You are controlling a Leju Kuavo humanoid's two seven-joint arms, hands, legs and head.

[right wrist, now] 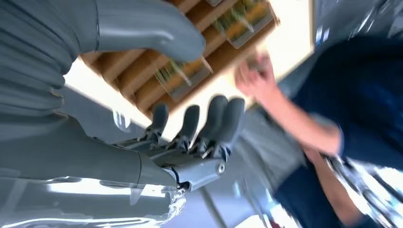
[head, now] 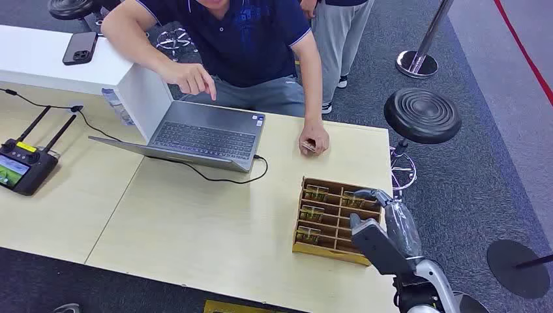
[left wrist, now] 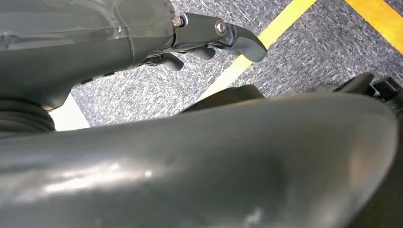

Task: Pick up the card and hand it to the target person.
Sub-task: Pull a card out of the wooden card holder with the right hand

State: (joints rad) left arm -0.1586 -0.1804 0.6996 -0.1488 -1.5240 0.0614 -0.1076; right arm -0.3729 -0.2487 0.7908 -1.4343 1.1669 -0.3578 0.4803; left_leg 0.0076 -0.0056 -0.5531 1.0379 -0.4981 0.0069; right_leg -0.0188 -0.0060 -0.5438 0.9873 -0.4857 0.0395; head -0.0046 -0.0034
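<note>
Our right hand (head: 366, 218) hovers with fingers spread and empty over the slotted card box (head: 306, 246) at the table's right edge, cards (head: 317, 193) upright in their slots. We judge the thin dividers could block our fingers, or the box could shift. Our left hand (left wrist: 209, 40) hangs open, holding nothing.

Head view: bright, even overhead light; soft shadows lie under the laptop (head: 202, 134) and stool (head: 422, 115) on a sharply rendered surface (head: 195, 222). Right wrist view: strong motion blur smears the person (right wrist: 342, 109); the fingers (right wrist: 209, 118) stay fairly sharp. Left wrist view: out-of-focus foreground with dull glare; carpet floor (left wrist: 142, 90) crisp.
</note>
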